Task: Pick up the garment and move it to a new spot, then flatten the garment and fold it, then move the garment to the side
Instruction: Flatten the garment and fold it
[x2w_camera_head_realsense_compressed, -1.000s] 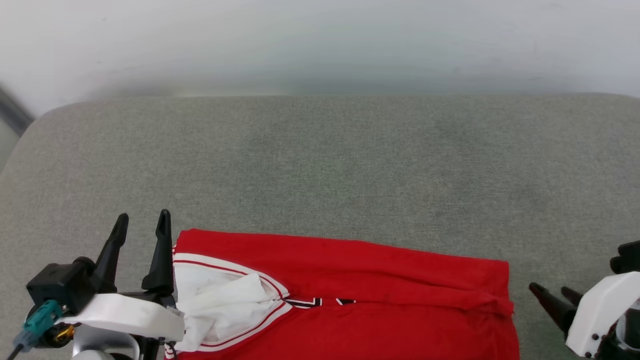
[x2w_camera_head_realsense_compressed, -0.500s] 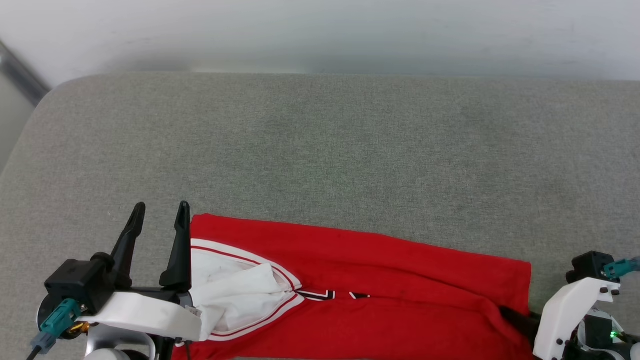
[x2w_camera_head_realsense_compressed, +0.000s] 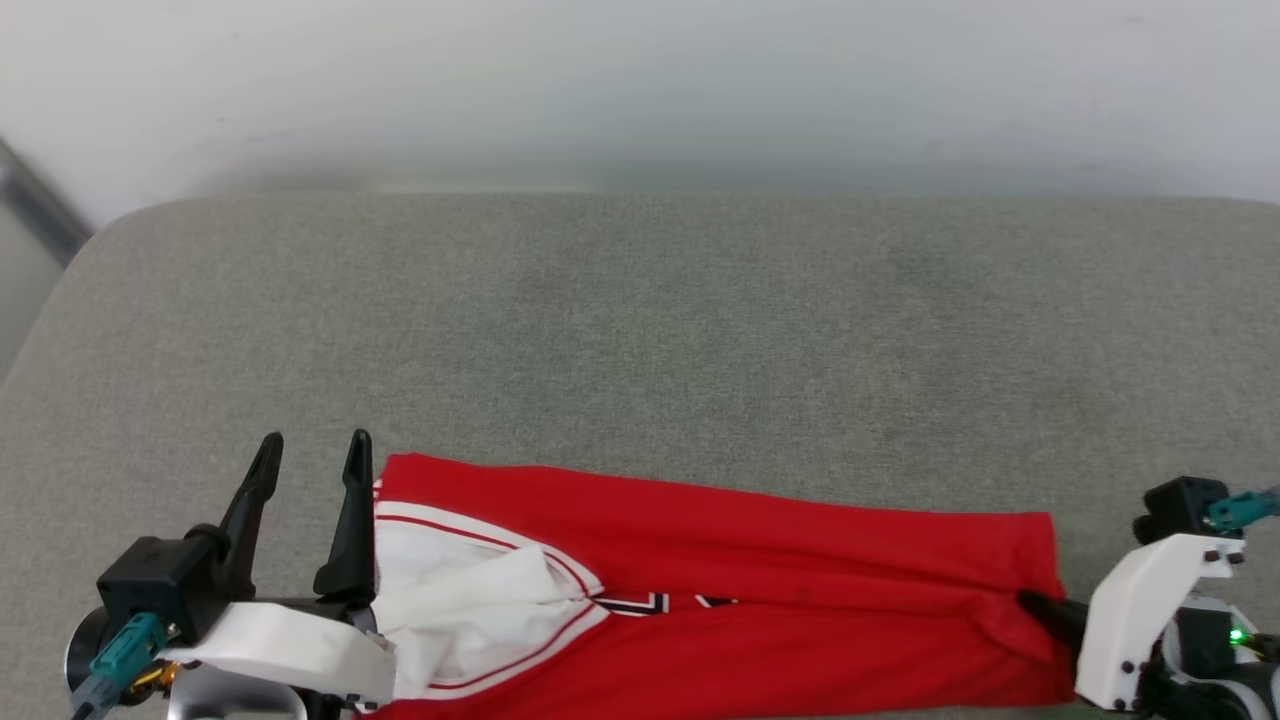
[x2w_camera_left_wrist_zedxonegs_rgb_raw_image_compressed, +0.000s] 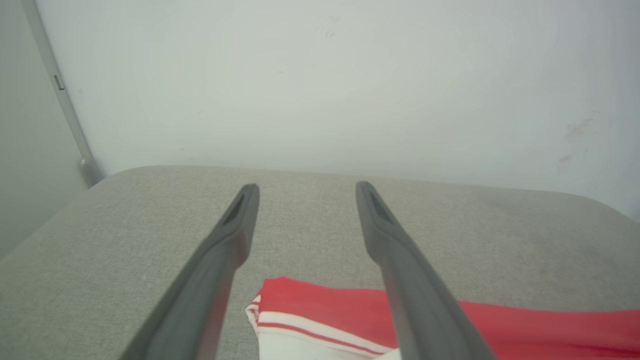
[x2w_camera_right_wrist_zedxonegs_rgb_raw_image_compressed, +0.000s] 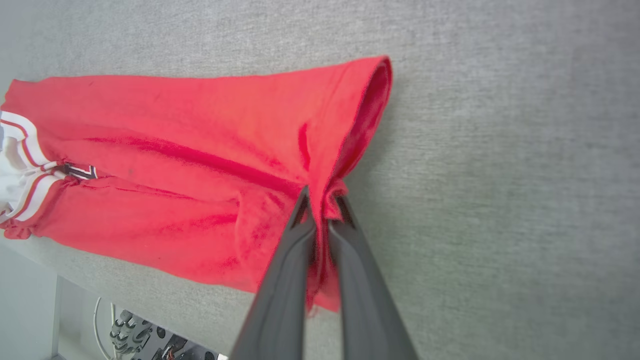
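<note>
The garment (x2w_camera_head_realsense_compressed: 720, 590) is a red jersey lying folded into a long band along the near edge of the grey padded surface, its white sleeve (x2w_camera_head_realsense_compressed: 460, 610) with striped trim at the left end. My right gripper (x2w_camera_right_wrist_zedxonegs_rgb_raw_image_compressed: 322, 197) is shut on the garment's (x2w_camera_right_wrist_zedxonegs_rgb_raw_image_compressed: 200, 165) hem edge at its right end, pinching a bunched fold of red cloth; in the head view its dark fingers (x2w_camera_head_realsense_compressed: 1045, 612) meet the cloth's right edge. My left gripper (x2w_camera_head_realsense_compressed: 312, 448) stands open just left of the sleeve end, fingers (x2w_camera_left_wrist_zedxonegs_rgb_raw_image_compressed: 235, 225) spread above the garment's corner (x2w_camera_left_wrist_zedxonegs_rgb_raw_image_compressed: 300, 305), nothing between them.
The grey padded surface (x2w_camera_head_realsense_compressed: 640, 330) stretches wide behind the garment to a white wall (x2w_camera_head_realsense_compressed: 640, 90). Its near edge drops off below the garment, where cables (x2w_camera_right_wrist_zedxonegs_rgb_raw_image_compressed: 130, 332) show in the right wrist view. A rounded corner (x2w_camera_head_realsense_compressed: 110, 225) lies far left.
My right gripper has moved in onto the garment's right end and shut on the hem. The head camera shifted slightly. The left gripper stayed open beside the sleeve.
</note>
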